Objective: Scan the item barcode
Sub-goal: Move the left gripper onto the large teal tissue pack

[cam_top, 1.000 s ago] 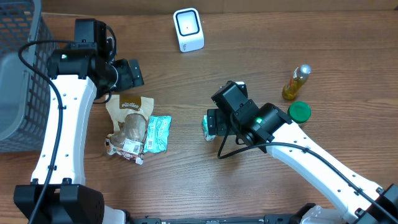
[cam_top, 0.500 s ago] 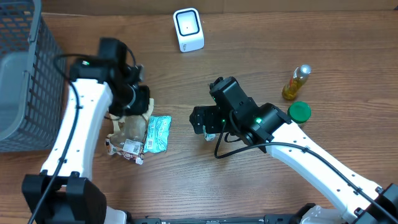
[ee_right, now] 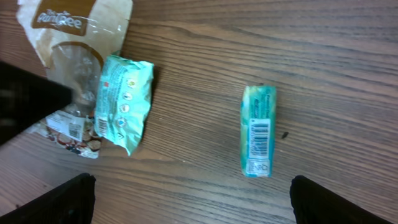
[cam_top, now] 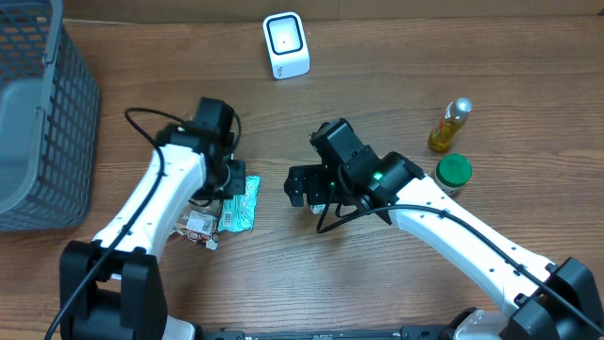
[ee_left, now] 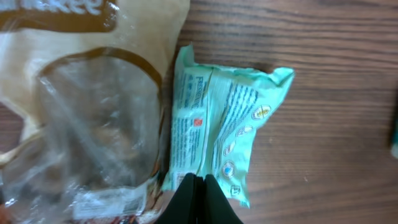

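Observation:
A mint-green snack packet [ee_left: 217, 124] lies flat on the wooden table beside a clear-and-brown bread bag [ee_left: 81, 106]. My left gripper [ee_left: 197, 198] hovers over the packet's near edge, fingers pressed together with nothing between them. From overhead the left gripper [cam_top: 230, 178] sits just above the packet [cam_top: 239, 205]. A small teal bar [ee_right: 258, 130], barcode facing up, lies right of the packet. My right gripper [ee_right: 193, 190] is open wide above the table near the bar, holding nothing; overhead, the right gripper [cam_top: 300, 185] is at the table's middle. The white scanner [cam_top: 286, 44] stands at the back.
A grey mesh basket [cam_top: 38, 113] fills the left edge. A yellow oil bottle [cam_top: 451, 123] and a round green lid [cam_top: 455, 170] stand at the right. The bread bag [cam_top: 196, 223] shows partly under my left arm.
My left arm has swung from the back left to over the mint packet and its gripper has shut. The right gripper has shifted a little to the left and stayed open.

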`<action>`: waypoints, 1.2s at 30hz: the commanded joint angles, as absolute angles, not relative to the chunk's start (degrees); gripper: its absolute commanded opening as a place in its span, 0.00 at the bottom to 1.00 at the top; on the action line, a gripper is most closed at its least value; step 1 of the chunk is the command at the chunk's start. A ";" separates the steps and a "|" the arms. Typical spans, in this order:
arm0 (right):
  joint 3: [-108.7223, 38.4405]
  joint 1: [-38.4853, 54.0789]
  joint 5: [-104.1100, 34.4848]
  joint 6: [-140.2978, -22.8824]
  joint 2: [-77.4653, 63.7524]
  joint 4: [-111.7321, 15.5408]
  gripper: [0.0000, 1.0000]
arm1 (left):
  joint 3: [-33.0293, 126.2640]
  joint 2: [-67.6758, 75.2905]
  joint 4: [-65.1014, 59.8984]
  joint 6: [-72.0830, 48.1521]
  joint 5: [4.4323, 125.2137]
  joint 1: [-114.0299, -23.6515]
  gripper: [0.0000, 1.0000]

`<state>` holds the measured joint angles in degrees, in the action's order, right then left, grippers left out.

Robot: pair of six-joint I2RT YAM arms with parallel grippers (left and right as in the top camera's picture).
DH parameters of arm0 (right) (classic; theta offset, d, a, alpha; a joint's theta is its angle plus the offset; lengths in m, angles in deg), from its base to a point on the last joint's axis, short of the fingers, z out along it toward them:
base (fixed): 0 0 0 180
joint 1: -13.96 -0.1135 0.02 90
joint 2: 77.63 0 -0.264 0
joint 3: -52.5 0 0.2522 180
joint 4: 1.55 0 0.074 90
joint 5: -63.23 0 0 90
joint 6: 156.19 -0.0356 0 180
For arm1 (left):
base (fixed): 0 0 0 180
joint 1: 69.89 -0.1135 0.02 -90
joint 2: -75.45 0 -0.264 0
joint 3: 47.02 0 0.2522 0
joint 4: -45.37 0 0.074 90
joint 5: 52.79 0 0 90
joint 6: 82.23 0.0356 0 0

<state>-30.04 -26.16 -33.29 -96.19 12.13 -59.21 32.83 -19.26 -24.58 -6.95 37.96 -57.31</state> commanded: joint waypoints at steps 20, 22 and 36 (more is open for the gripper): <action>-29.86 -26.03 -31.81 -96.39 12.08 -59.14 0.98 | 25.66 -18.93 -14.83 -8.98 31.08 -53.99 0.09; -29.86 -26.03 -31.81 -96.39 12.08 -59.56 0.98 | 25.37 -18.93 -14.57 -8.96 30.11 -53.99 0.09; -29.86 -26.03 -31.17 -96.43 12.08 -60.50 1.00 | 19.60 -18.93 -7.66 -5.88 45.28 -53.25 0.12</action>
<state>-30.04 -26.16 -31.85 -96.21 12.13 -60.52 21.02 -19.26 -8.19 -8.33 37.79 -53.75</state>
